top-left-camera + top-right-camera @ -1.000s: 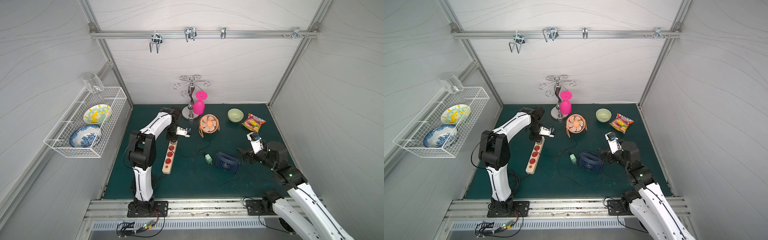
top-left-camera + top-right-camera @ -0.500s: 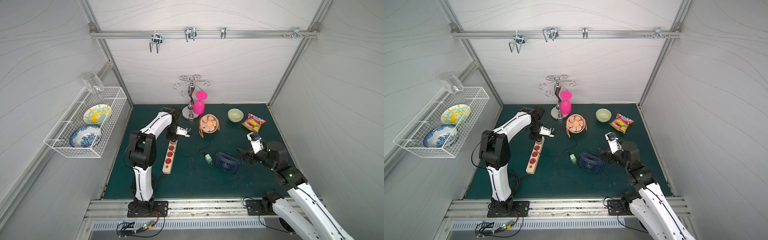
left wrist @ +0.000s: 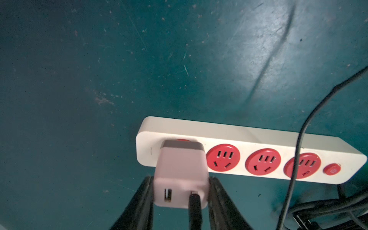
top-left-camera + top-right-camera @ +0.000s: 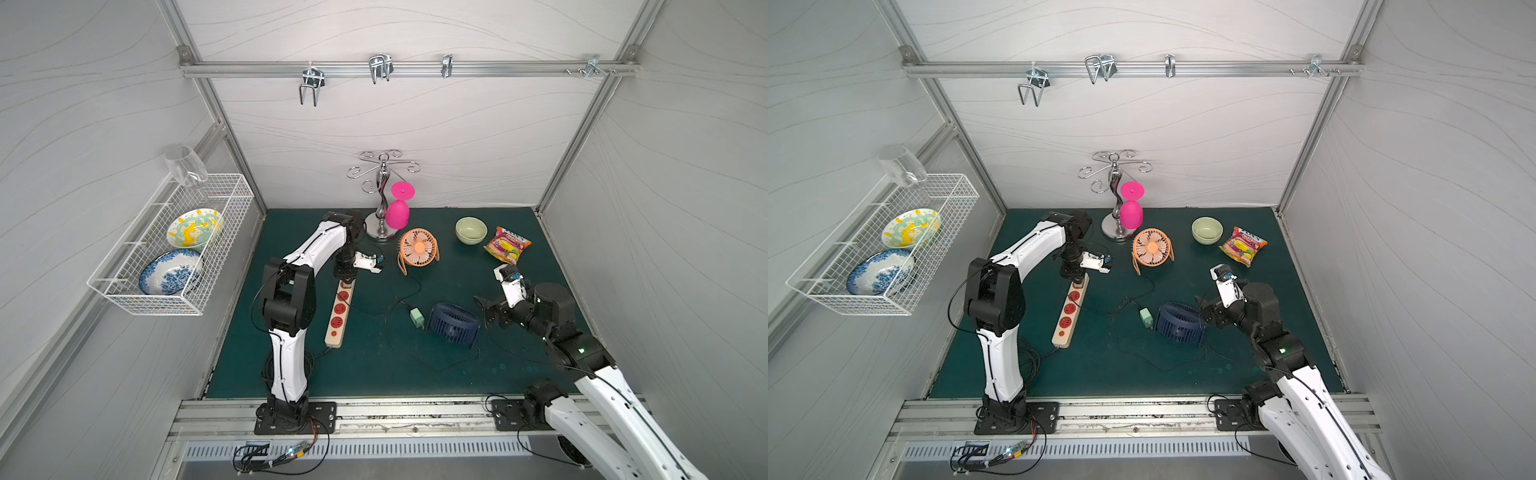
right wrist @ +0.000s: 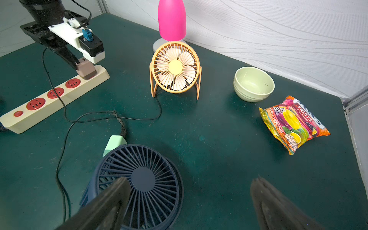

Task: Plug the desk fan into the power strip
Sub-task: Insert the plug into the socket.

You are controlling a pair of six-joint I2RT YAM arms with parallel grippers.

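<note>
The cream power strip lies on the green mat, its far end under my left gripper. That gripper is shut on a pink plug adapter, which sits in the strip's end socket. A thin black cord runs from the adapter to the orange desk fan, standing upright. My right gripper hovers open beside a dark blue fan, holding nothing.
A green adapter on a braided cord lies by the blue fan. At the back stand a green bowl, a candy bag and a pink glass on a metal stand. Loose cords cross the mat.
</note>
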